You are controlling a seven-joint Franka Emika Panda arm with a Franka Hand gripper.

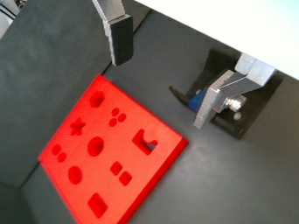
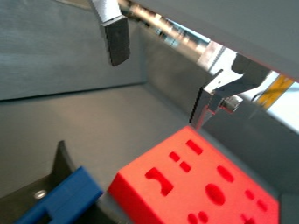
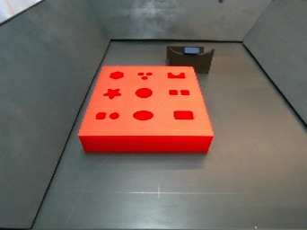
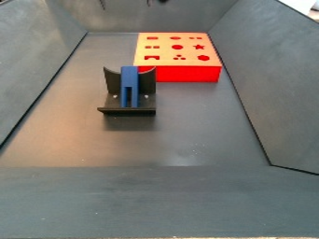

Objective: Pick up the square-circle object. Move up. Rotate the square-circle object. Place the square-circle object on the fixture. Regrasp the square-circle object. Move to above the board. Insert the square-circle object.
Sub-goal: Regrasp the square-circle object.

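- Nearest in a side view, the fixture (image 4: 127,101) stands on the dark floor, and the square-circle object (image 4: 130,87) stands upright in it, leaning against its back wall.
- The square-circle object looks like a small, rigid plastic block: probably light and stiff, not fragile, but smooth enough to slip under a shallow pinch.
- Its best hold appears to be the free upper part above the fixture walls, pads closing on the two flat long faces. The pronged end points down into the fixture.
- The gripper (image 1: 170,66) has nothing between its fingers. One finger (image 1: 119,42) and the other (image 1: 216,98) stand wide apart, so the jaws are spread.
- In a wrist view the blue block (image 1: 200,94) shows at about 9 o'clock of the board (image 1: 111,149), well apart from it, with the gripper high above both.
- In the other wrist view the block (image 2: 65,197) shows only as a blue corner, so little of its shape can be told there.
- Farther off in a side view, the board (image 4: 176,54) lies at about 1 o'clock from the fixture, flat on the floor.
- The regrasp seems to be the step in hand, the insertion not yet done.
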